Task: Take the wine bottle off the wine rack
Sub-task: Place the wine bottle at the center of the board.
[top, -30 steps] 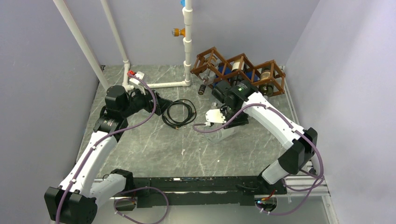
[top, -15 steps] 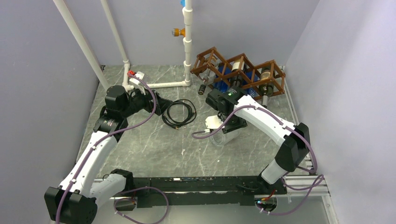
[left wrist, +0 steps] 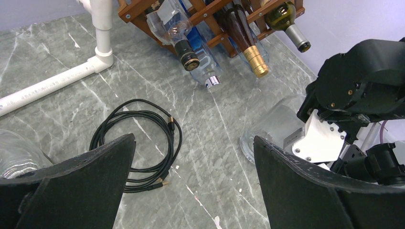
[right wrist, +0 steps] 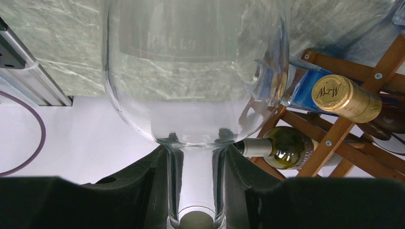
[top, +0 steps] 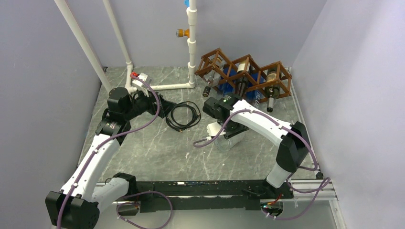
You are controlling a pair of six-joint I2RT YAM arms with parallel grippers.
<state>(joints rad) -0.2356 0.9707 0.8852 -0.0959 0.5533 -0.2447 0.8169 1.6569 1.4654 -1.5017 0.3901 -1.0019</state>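
— How is the left arm (top: 98,152) posed?
— It is extended far along the left side, its tool (left wrist: 191,191) turned rightward and spread wide.
— And the right arm (top: 267,126)?
— It is bent inward toward the centre, its tool (right wrist: 196,191) clamped on a clear bottle's (right wrist: 191,71) neck.

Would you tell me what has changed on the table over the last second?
The right arm swung left, away from the wine rack, uncovering the racked bottles' necks. The right tool stays shut on the clear bottle's neck; the bottle barely shifted. The left arm, the open left tool, the black cable and the rack are unchanged.
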